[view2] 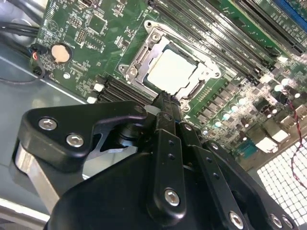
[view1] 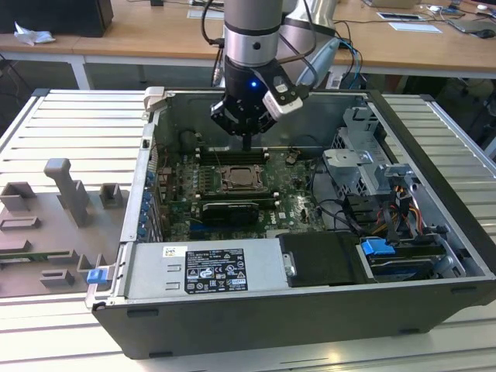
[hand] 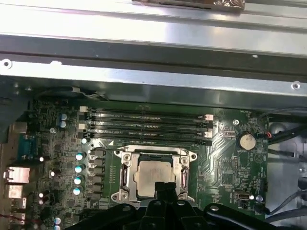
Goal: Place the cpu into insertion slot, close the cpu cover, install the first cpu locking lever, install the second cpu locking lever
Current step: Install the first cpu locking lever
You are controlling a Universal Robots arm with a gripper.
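The cpu (view2: 171,72) lies seated just beneath the pincer (view2: 165,98).

The arm (view1: 252,31) stands upright with its wrist pointing straight down. The claw (view1: 246,142) hangs vertically, and its fingers (view2: 165,110) are pressed together into one narrow tip.

- A robotics lab or test workshop, by the look of it, not a home.
- An industrial arm (view1: 252,35) hangs over an opened PC case (view1: 256,325), with the green board (view1: 298,203) and cables (view1: 403,209) laid bare inside.
- The case sits on a metal counter (view1: 46,124) of ribbed aluminium profiles.
- Grey fixture blocks (view1: 68,190) stand on a plate beside the case.
- Along the back run wooden counters (view1: 155,43) with papers (view1: 415,27) and loose gear on them.
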